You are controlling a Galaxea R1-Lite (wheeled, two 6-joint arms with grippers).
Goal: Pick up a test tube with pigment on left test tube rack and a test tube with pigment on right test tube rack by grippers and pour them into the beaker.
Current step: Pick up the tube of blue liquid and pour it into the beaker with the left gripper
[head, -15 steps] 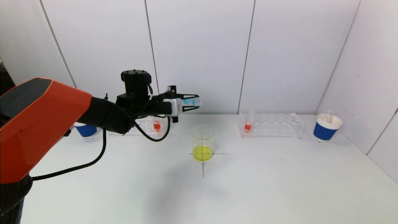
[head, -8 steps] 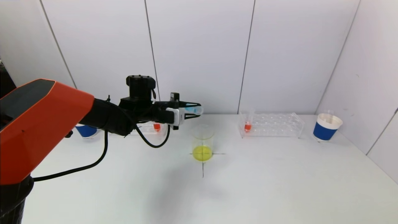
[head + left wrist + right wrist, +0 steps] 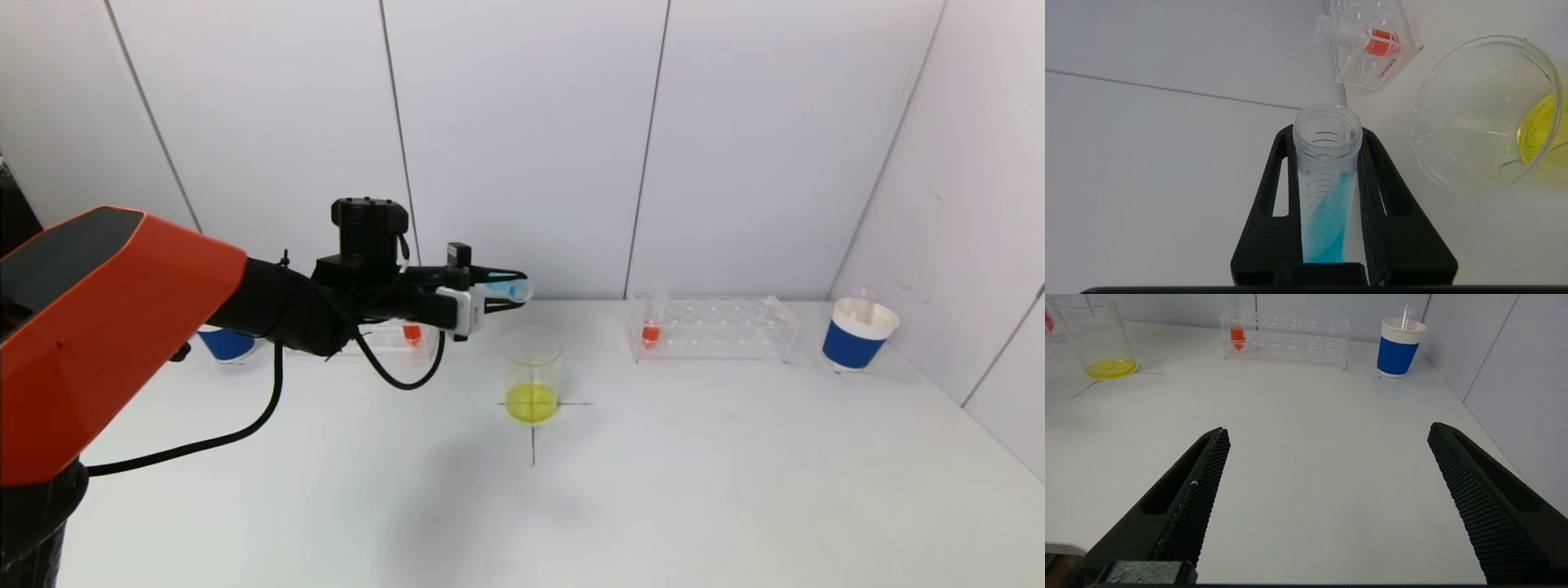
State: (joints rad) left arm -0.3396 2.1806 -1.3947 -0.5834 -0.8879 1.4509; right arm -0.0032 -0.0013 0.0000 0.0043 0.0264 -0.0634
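My left gripper (image 3: 506, 291) is shut on a test tube with blue pigment (image 3: 508, 288). The tube lies almost level, its open mouth pointing right, above and slightly left of the beaker (image 3: 532, 376). The beaker holds yellow liquid at its bottom. In the left wrist view the tube (image 3: 1327, 183) sits between the black pads and the blue pigment has run partway toward the mouth; the beaker (image 3: 1478, 122) is beside it. An orange tube (image 3: 412, 331) stands in the left rack (image 3: 392, 336), another orange tube (image 3: 651, 331) in the right rack (image 3: 718, 328). My right gripper (image 3: 1327, 428) hangs open over bare table.
A blue and white paper cup (image 3: 857, 335) stands right of the right rack, and another blue cup (image 3: 226, 343) sits behind my left arm. A black cross on the table (image 3: 735, 457) marks the beaker's spot. White walls close the back and the right side.
My left gripper has come down a little toward the beaker with the blue tube, then held nearly still. The right gripper has not moved.
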